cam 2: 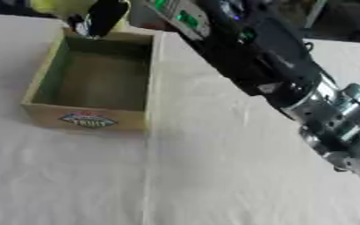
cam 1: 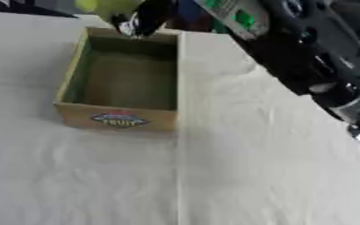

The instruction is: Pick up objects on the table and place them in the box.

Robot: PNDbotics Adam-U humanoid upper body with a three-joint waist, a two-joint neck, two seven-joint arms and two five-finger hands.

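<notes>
We see an open tan cardboard box (cam 1: 121, 83) bearing a red-blue "FRUIT" logo (cam 1: 119, 119). Our right hand (cam 1: 141, 19) curls around a yellow-green round object (cam 1: 106, 6) above the box's far rim.

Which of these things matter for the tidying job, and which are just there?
Part of the job:
- cardboard box, nothing visible inside
- yellow-green object at its far rim
- right robot hand carrying that object

Just there:
- white tablecloth
</notes>
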